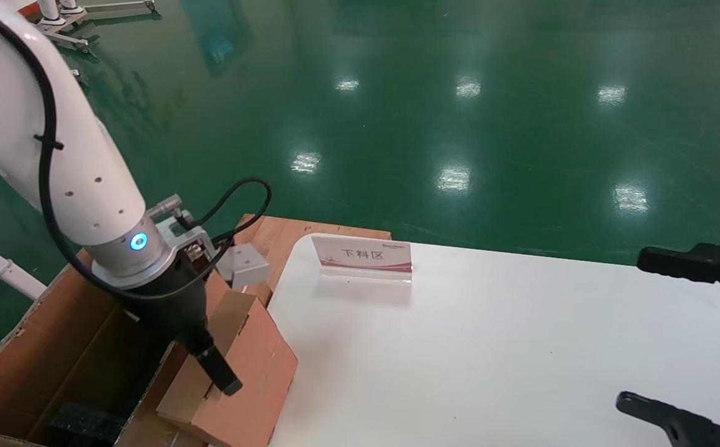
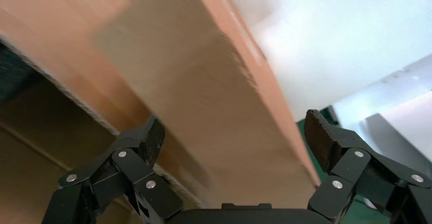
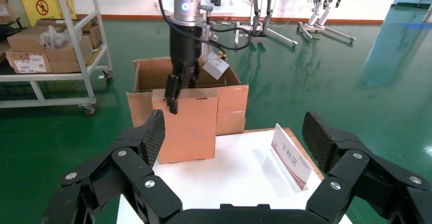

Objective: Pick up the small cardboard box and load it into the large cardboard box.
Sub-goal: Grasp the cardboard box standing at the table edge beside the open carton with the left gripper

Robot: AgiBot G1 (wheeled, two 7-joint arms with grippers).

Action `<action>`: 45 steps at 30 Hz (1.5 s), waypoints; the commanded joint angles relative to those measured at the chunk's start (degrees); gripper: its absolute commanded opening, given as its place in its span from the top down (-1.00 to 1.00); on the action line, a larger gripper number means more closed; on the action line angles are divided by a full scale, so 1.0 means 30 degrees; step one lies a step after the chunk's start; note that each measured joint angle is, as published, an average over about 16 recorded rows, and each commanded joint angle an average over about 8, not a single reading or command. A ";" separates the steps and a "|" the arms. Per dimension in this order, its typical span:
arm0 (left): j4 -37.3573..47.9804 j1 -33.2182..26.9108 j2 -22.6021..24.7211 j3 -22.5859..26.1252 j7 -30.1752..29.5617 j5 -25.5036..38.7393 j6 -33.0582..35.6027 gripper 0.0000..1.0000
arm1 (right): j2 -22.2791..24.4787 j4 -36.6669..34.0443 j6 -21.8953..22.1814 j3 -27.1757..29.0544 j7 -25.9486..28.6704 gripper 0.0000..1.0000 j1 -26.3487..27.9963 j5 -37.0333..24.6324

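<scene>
Head view: the small cardboard box [image 1: 235, 372] is seen upright at the surface [image 1: 490, 347] edge, against the large cardboard box [image 1: 55, 347], with the left end effector [image 1: 220, 375] on it. Left wrist view: the fingers [image 2: 326, 137] straddle the carton, contact not discernible; slipping is judged possible. Right wrist view: the right end effector [image 3: 234, 137] is spread wide, empty; the sign [image 3: 290, 155] stands clear of the path

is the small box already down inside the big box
No, the small cardboard box stands outside the large cardboard box, in front of its near wall beside the table edge, with the left hand at its top.
</scene>
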 commanded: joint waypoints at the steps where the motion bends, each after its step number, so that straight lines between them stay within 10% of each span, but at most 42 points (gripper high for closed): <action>1: 0.0003 0.0009 -0.0032 0.0108 -0.0054 -0.0103 0.0006 -1.00 | 0.0001 -0.0002 0.0002 0.0000 -0.0001 -1.00 -0.0001 -0.0001; 3: 0.0006 0.0023 -0.0073 0.0149 -0.0077 -0.0185 -0.0003 -0.75 | 0.0002 -0.0003 0.0004 0.0000 -0.0002 -0.97 -0.0002 0.0001; 10: 0.0011 0.0035 -0.0040 0.0086 -0.0054 -0.0112 0.0006 1.00 | 0.0002 -0.0003 0.0005 -0.0002 -0.0002 0.78 -0.0002 0.0011; 11: 0.0011 0.0035 -0.0034 0.0077 -0.0050 -0.0098 0.0007 1.00 | 0.0002 -0.0003 0.0005 -0.0002 -0.0002 1.00 -0.0002 0.0011; 36: 0.0011 0.0019 0.0035 -0.0006 -0.0009 0.0058 0.0045 1.00 | 0.0002 -0.0003 0.0003 -0.0003 -0.0001 1.00 -0.0002 0.0011; 45: 0.0011 0.0011 0.0046 -0.0014 0.0001 0.0070 0.0044 1.00 | 0.0002 -0.0003 0.0003 -0.0003 -0.0001 -1.00 -0.0002 0.0010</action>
